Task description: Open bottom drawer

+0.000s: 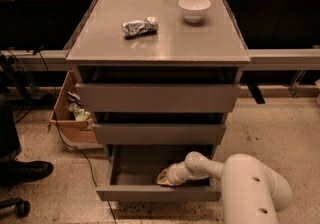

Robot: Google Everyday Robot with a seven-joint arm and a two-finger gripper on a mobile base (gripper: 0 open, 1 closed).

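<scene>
The bottom drawer of the grey cabinet is pulled out toward me, showing its shallow grey tray. Its slim front panel is lowest in the stack. My white arm reaches in from the lower right, and my gripper sits inside the tray just behind the front panel, near its middle. The medium drawer and the tall top drawer above it stand slightly out from the cabinet.
On the cabinet top lie a crumpled foil bag and a white bowl. A cardboard box stands on the floor at the left, with a cable beside it. A person's black shoe is at the far left.
</scene>
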